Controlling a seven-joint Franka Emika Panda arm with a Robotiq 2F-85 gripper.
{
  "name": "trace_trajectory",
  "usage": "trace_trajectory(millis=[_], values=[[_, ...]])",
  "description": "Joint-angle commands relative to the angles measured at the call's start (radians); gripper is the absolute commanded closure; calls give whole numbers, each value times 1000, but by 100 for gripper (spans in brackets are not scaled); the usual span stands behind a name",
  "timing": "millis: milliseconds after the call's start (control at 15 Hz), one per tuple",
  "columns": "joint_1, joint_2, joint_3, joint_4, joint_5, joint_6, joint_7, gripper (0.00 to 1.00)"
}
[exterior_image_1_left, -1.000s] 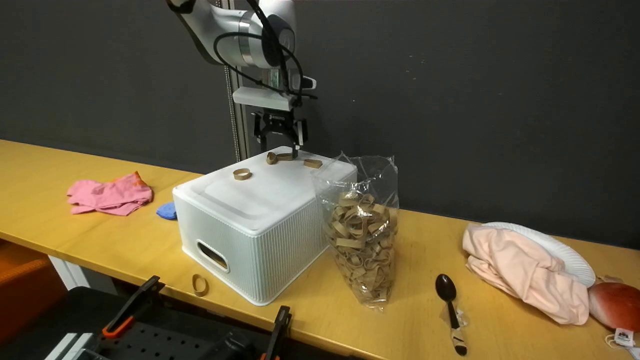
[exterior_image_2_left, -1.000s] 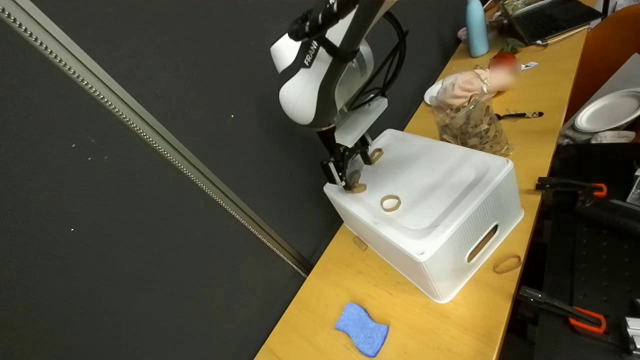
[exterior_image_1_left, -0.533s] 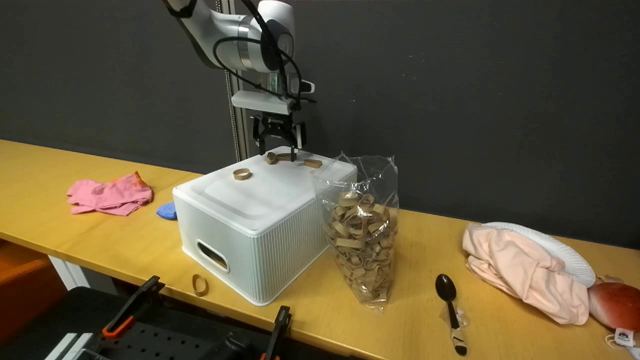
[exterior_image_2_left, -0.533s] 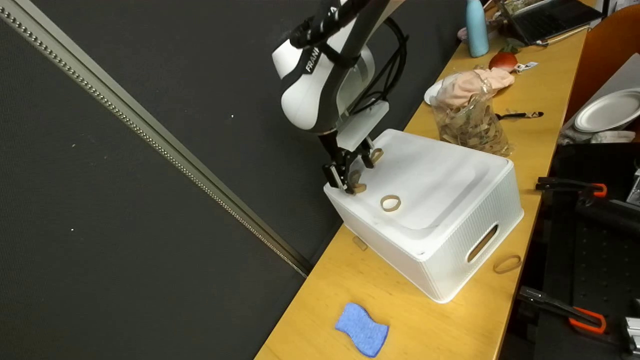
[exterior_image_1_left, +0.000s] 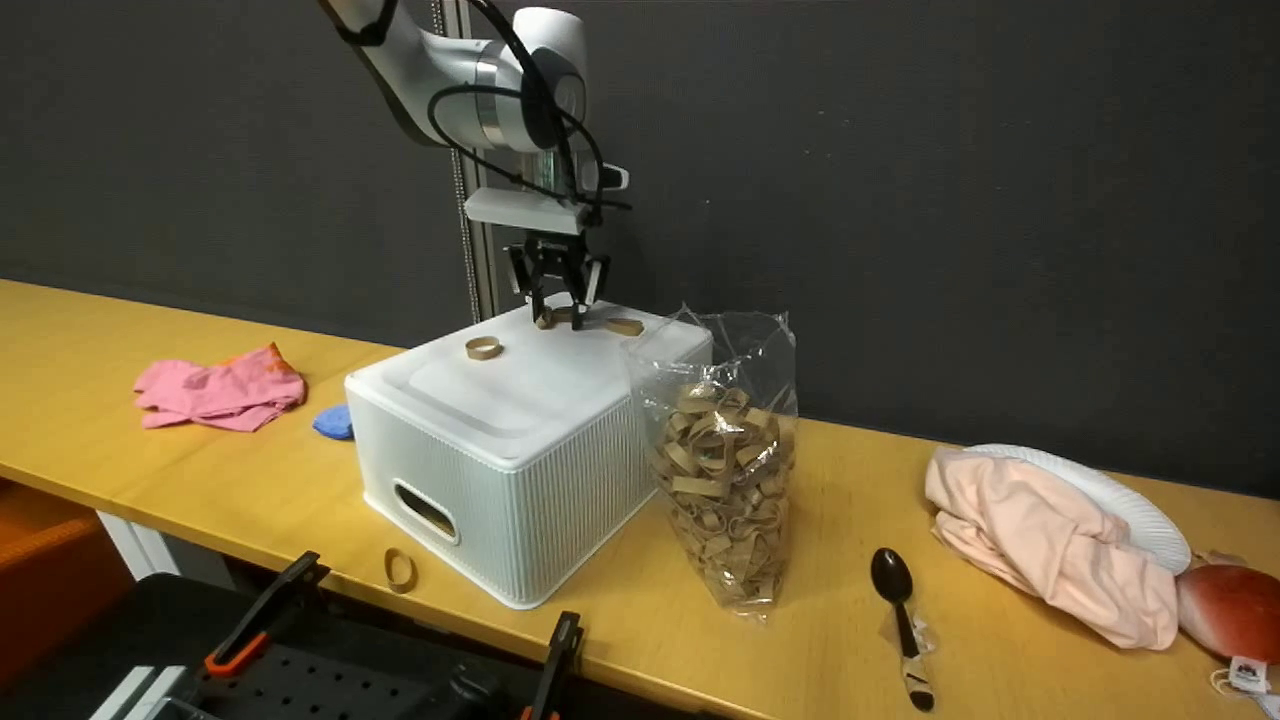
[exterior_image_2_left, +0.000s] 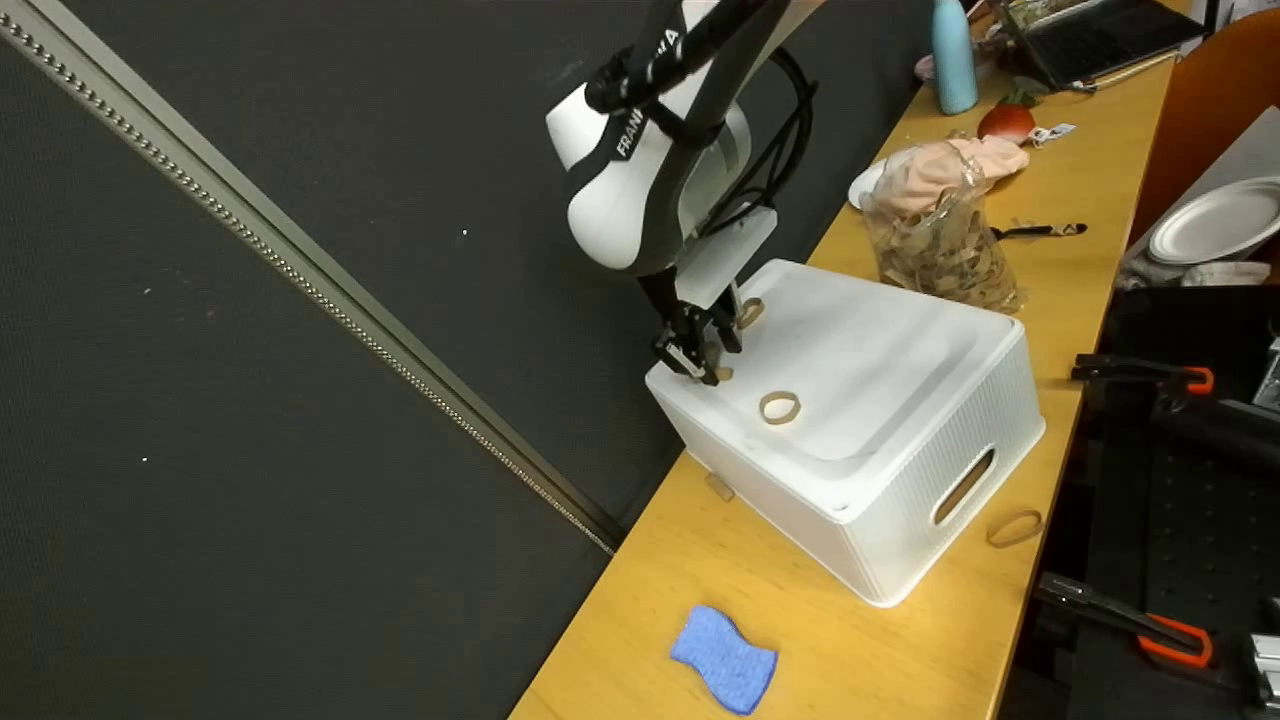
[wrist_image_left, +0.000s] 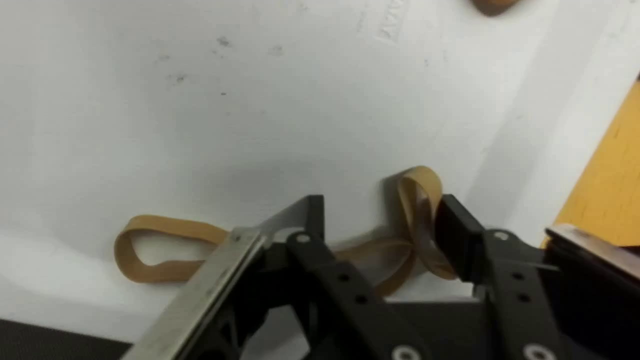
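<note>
My gripper (exterior_image_1_left: 558, 318) is low over the back edge of the white ribbed box (exterior_image_1_left: 590, 510). It also shows at the box in an exterior view (exterior_image_2_left: 722, 362). In the wrist view the fingers (wrist_image_left: 382, 215) are partly closed but apart. An upright tan band (wrist_image_left: 422, 177) stands between them, touching or very near the right finger. Another tan band (wrist_image_left: 370, 250) lies against it, partly hidden by the left finger. A third band (wrist_image_left: 175, 226) lies outside the left finger. One more band (exterior_image_1_left: 483, 348) lies on the box top.
A clear bag of tan bands (exterior_image_1_left: 725, 490) stands beside the box. Bands lie on the table (exterior_image_1_left: 400, 570) (exterior_image_2_left: 719, 487). A blue sponge (exterior_image_2_left: 725, 660), pink cloth (exterior_image_1_left: 220, 388), black spoon (exterior_image_1_left: 893, 578) and peach cloth (exterior_image_1_left: 1050, 545) lie around. A dark wall (exterior_image_1_left: 900, 200) rises close behind.
My gripper has lowered onto the box top, and its fingers have moved closer together around the bands. The box has shifted very slightly.
</note>
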Motion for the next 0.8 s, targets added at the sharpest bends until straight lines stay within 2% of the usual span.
trace_trajectory(millis=[0,200,267,733], values=[[2,-15,4,-20,-30,29,4,73],[2,-23,5,-28,-41,37,4,95],[2,-24,5,-30,-43,39,5,99],[17,-134,-12,-133,-75,49,39,99]])
